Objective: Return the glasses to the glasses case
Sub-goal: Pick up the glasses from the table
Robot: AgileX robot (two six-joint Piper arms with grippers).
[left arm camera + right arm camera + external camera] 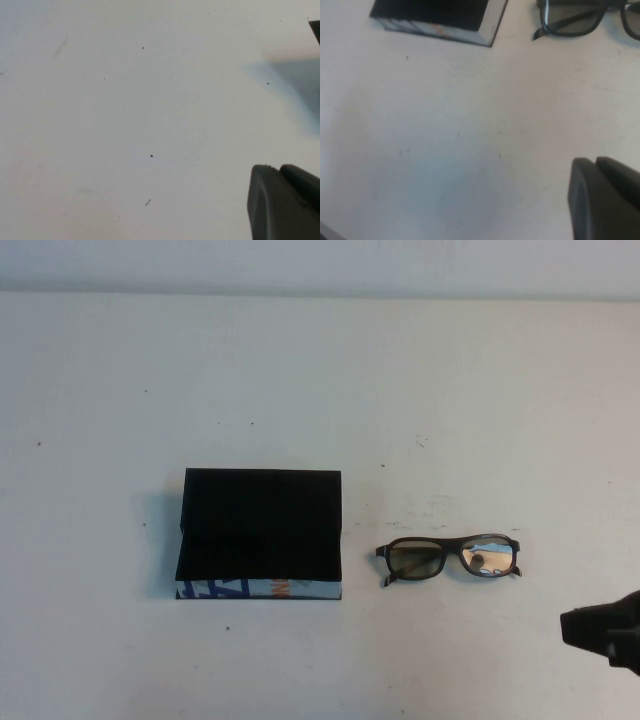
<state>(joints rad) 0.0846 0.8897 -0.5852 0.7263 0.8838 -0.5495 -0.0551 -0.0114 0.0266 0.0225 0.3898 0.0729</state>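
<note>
Down at the near right corner, the right gripper (608,633) peeks in; I cannot tell its grip. Just past it, the glasses (450,558) lie on the table (320,370), beside the glasses case (260,532). Nothing is packed yet. Only a dark bit of the left gripper (285,202) shows.

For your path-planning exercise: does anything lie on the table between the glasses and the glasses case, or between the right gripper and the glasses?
Nothing visible does. Bare table separates the glasses from the glasses case and from the right gripper at the near right edge. The left gripper shows only in its wrist view.
</note>
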